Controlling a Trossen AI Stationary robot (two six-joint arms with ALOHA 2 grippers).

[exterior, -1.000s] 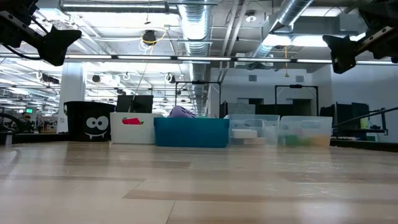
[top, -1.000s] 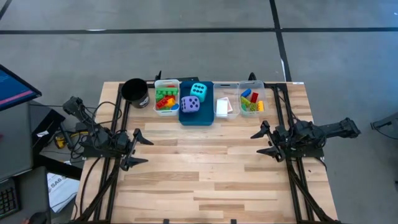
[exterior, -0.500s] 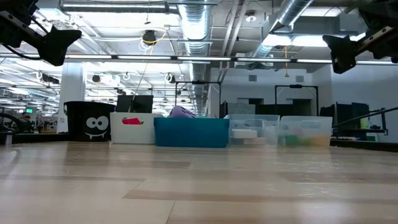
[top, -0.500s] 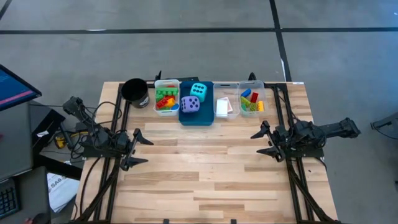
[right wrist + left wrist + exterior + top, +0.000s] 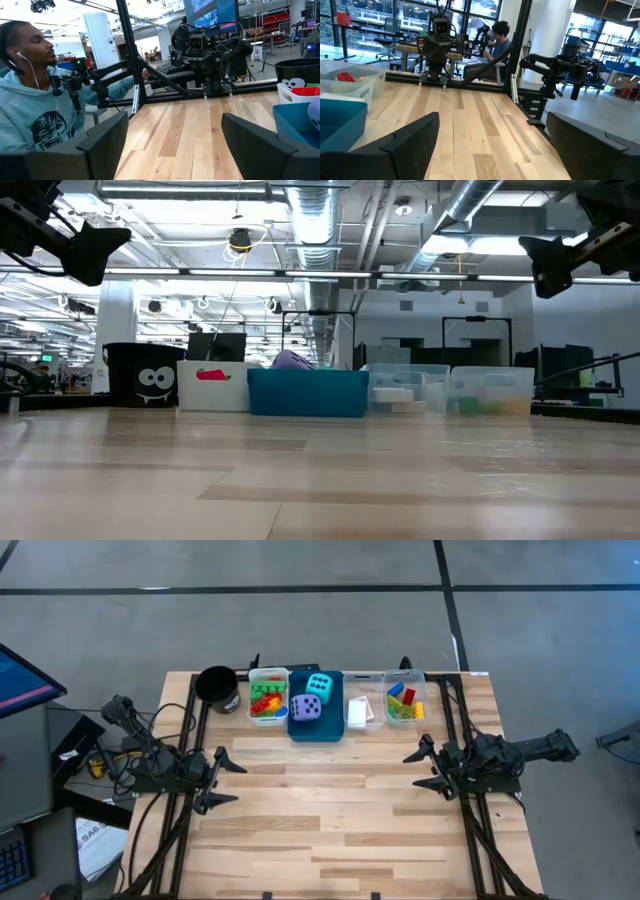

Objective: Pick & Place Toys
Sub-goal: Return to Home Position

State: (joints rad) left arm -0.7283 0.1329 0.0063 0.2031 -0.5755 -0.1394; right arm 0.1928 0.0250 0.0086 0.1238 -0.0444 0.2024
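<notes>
The toys lie in a row of bins at the table's far edge. A white bin (image 5: 267, 698) holds red, green and orange bricks. A blue bin (image 5: 315, 725) holds a cyan die (image 5: 320, 686) and a purple die (image 5: 306, 709). One clear bin holds white cards (image 5: 359, 712), another holds coloured bricks (image 5: 404, 703). My left gripper (image 5: 232, 783) hovers open over the table's left side, pointing toward the middle. My right gripper (image 5: 412, 770) hovers open over the right side, facing it. Both show high up in the low view, left gripper (image 5: 90, 250) and right gripper (image 5: 550, 265), with nothing between the fingers.
A black cup (image 5: 216, 688) stands left of the white bin. The bare wooden tabletop (image 5: 320, 810) stretches between the two arms. A person in a light hoodie (image 5: 30, 105) sits beyond the table's left side, and another person (image 5: 497, 45) sits beyond the right side.
</notes>
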